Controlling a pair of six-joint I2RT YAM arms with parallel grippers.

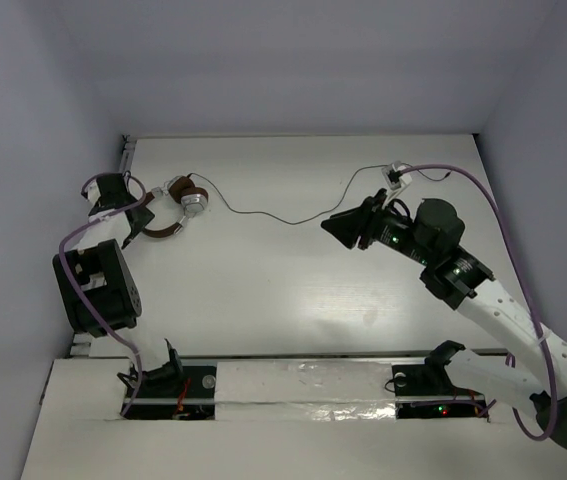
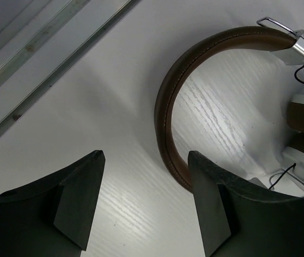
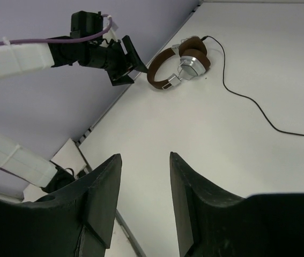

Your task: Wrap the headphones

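Near the middle right, the right gripper (image 3: 145,157) hangs above the table (image 1: 263,310), its fingers apart and nothing between them. Farther off, at the far left, the left gripper (image 2: 145,158) is also spread and empty. The brown headband (image 2: 165,107) is just beside one finger, though contact cannot be told. The headphones (image 1: 191,203) lie flat there, and their thin cord (image 1: 283,218) trails loose toward the far right. Nothing is wound yet, so this looks like the approach to a first grasp. The next move probably calls for the left gripper to pin the headband while the right gripper picks up the cord.
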